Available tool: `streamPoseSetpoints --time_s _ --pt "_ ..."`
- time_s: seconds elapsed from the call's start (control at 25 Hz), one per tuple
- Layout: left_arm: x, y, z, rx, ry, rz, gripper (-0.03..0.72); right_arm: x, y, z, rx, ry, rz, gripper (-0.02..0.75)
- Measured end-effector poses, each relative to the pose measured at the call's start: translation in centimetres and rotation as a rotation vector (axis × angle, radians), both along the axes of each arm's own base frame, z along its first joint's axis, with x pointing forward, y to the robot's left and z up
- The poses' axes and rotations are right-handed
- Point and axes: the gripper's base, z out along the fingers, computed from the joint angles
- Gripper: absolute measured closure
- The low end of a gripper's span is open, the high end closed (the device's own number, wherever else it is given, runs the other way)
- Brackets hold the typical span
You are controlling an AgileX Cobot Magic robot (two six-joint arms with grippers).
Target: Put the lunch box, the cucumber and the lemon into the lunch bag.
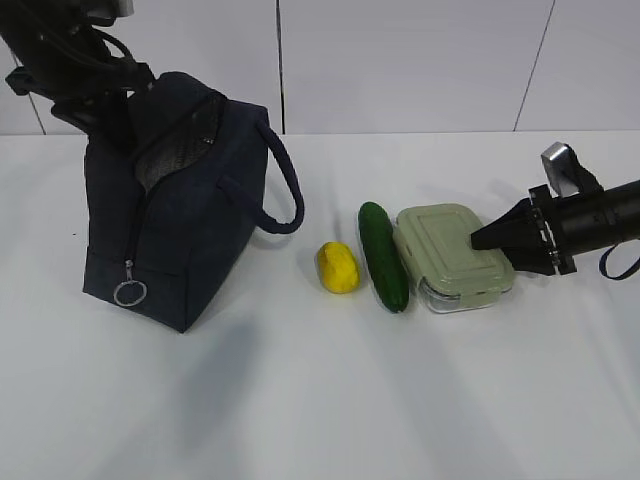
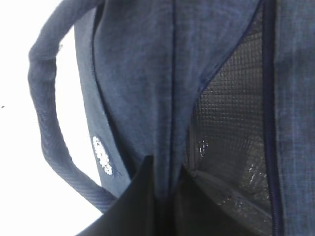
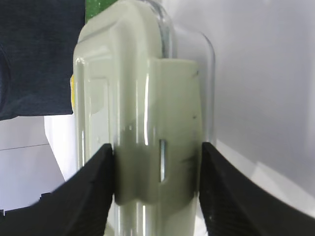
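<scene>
Three loose items lie in a row on the white bench (image 1: 320, 400) in the exterior view: lemon (image 1: 338, 267), cucumber (image 1: 383, 255), then lunch box (image 1: 453, 256), right of the standing lunch bag (image 1: 175, 215), its zipper open and ring pull (image 1: 130, 292) hanging low. Left claw (image 1: 112, 120) sits at the bag's top edge; right claw (image 1: 480, 240) meets the box's right end. Left wrist view: fingers (image 2: 140, 196) pinched together on a fold of navy fabric beside the silver lining (image 2: 231, 128). Right wrist view: both pads (image 3: 96, 187) pressed against the sides of the pale green lid's end, box clamped between them.
</scene>
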Motion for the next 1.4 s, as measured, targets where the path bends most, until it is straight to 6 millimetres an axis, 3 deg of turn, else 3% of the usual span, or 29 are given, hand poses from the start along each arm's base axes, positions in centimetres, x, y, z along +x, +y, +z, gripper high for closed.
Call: streamPoseSetpoints --time_s 0.64,1.32,1.36,1.4 --pt "0.0 0.1 0.0 0.013 -0.003 -0.001 0.685 0.3 0.0 0.1 0.018 0.02 -0.051 0.345" --pt "0.0 0.2 -0.1 0.028 -0.006 -0.002 0.685 0.9 -0.4 2.3 -0.038 -0.038 -0.14 0.346" --pt "0.3 1.3 -0.1 0.034 -0.007 0.023 0.685 0.9 -0.4 2.5 -0.039 -0.041 -0.141 0.346" --pt "0.3 1.1 -0.1 0.038 -0.008 0.017 0.685 1.0 -0.4 2.7 -0.035 -0.044 -0.145 0.346"
